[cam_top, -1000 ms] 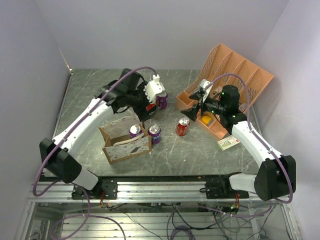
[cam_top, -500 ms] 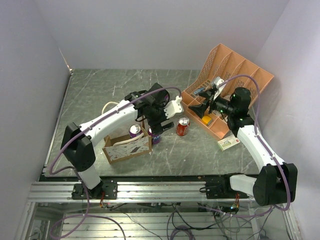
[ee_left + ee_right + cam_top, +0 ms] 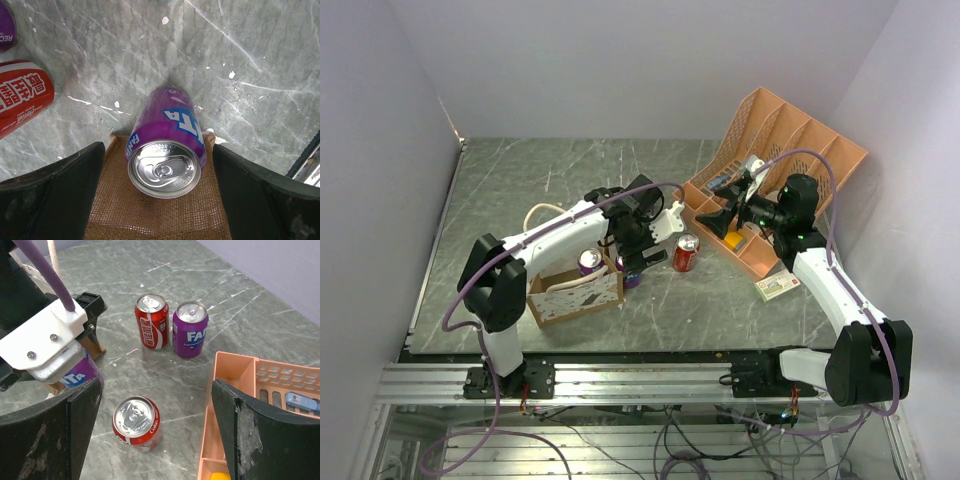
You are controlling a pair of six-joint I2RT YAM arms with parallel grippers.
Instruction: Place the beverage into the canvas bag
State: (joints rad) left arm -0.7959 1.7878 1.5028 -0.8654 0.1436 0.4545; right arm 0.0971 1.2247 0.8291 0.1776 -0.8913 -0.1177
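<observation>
The canvas bag (image 3: 578, 298) sits on the table (image 3: 510, 180) toward the near edge, left of centre. Its white patterned side faces near, and a cream rope handle (image 3: 534, 212) flops out on the far-left side. One purple can (image 3: 590, 262) stands inside it, toward the right end of the open mouth.

The left fingers (image 3: 55, 195) hang over the bag's right edge, spread wide on either side of a second purple can (image 3: 167, 150). A gap shows on each side, so they touch it nowhere. That can is upright, tab up, hard against the bag's brown cloth. I cannot tell whether it stands on the cloth or just beside it.

A red can (image 3: 686, 252) stands just right of the left arm's fingers, with a narrow strip of bare table between. Farther back, another red can (image 3: 151, 320) and a third purple can (image 3: 190, 329) stand close side by side.

The right fingers (image 3: 250, 440) are spread as well, with nothing between them. They hover off the near-left corner of the orange organizer (image 3: 790, 160), to the right of the lone red can. A small box (image 3: 776, 287) lies by the organizer's near edge.

Bare table stretches along the far side and down the left side.
</observation>
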